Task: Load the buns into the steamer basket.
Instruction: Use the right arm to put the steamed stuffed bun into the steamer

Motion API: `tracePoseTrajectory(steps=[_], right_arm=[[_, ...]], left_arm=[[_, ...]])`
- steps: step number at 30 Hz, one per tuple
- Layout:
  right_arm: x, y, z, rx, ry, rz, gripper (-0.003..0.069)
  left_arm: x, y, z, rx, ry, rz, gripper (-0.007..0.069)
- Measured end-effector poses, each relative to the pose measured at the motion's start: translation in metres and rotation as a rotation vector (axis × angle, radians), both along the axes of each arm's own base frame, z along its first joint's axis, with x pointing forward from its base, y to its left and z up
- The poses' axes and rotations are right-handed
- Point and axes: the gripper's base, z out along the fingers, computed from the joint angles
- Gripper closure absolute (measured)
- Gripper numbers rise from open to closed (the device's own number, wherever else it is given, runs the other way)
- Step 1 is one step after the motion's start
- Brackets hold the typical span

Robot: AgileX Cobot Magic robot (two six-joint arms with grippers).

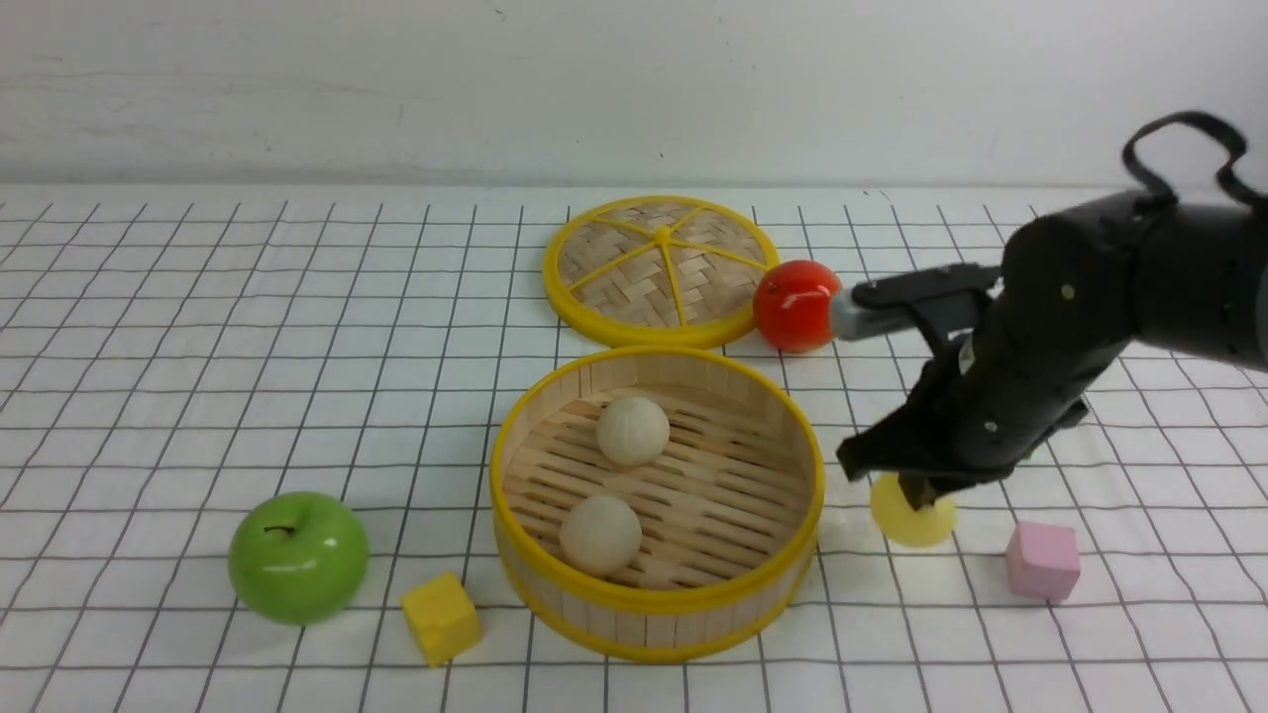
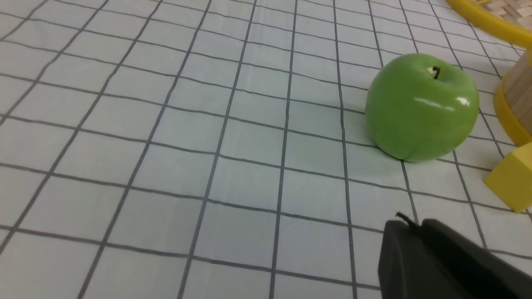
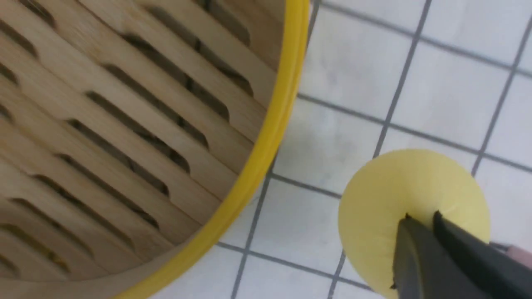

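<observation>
1. Front view: the steamer basket [image 1: 658,622] sits on the gridded cloth [image 1: 198,347] near the middle. Two cream-white buns lie on its slatted floor, the far bun [image 1: 632,430] toward the back wall and the near bun [image 1: 600,535] toward the front wall, a little apart from each other. The yellow bun [image 1: 906,525] hangs just above the cloth to the right of the basket, outside it. The right gripper [image 1: 916,492] lifts that bun by its top, with its tips drawn together and nipping the crown of the bun. Behind the basket lies the woven lid [image 1: 662,272], with a red fruit [image 1: 795,305] touching its right edge. A green apple [image 1: 298,558] and a yellow block [image 1: 441,619] sit left of the basket, and a pink block [image 1: 1042,560] lies right of the yellow bun. The left arm is out of this view.

2. Left wrist view: the left gripper [image 2: 405,224] shows as dark tips that meet with no gap and hold nothing, above bare cloth. The apple [image 2: 422,108] is near it, the yellow block [image 2: 513,178] just to the apple's right, and the basket's outer wall [image 2: 515,112] stands at the edge.

3. Right wrist view: the right gripper [image 3: 419,222] has its dark tips pressed close together, pinching the top of the yellow bun [image 3: 399,195]. The bun hangs just above the cloth beside the basket's yellow rim [image 3: 266,137], not touching it.
</observation>
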Motion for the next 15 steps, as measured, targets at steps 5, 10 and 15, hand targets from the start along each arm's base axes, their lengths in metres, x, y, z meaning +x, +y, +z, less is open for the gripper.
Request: tracePoseTrajectory(steps=[5,10,15], right_arm=[[-0.008,0.005,0.043,0.127,-0.105,0.018,0.0669],[-0.016,0.029,0.058,0.276,-0.155,0.146,0.0669],[-0.006,0.044,0.033,0.313,-0.115,0.179,0.0659]], left_arm=[[0.0,0.0,0.0,0.0,0.0,0.0,0.0585],[0.0,0.0,0.0,0.0,0.0,0.0,0.0575],[0.0,0.0,0.0,0.0,0.0,0.0,0.0568]])
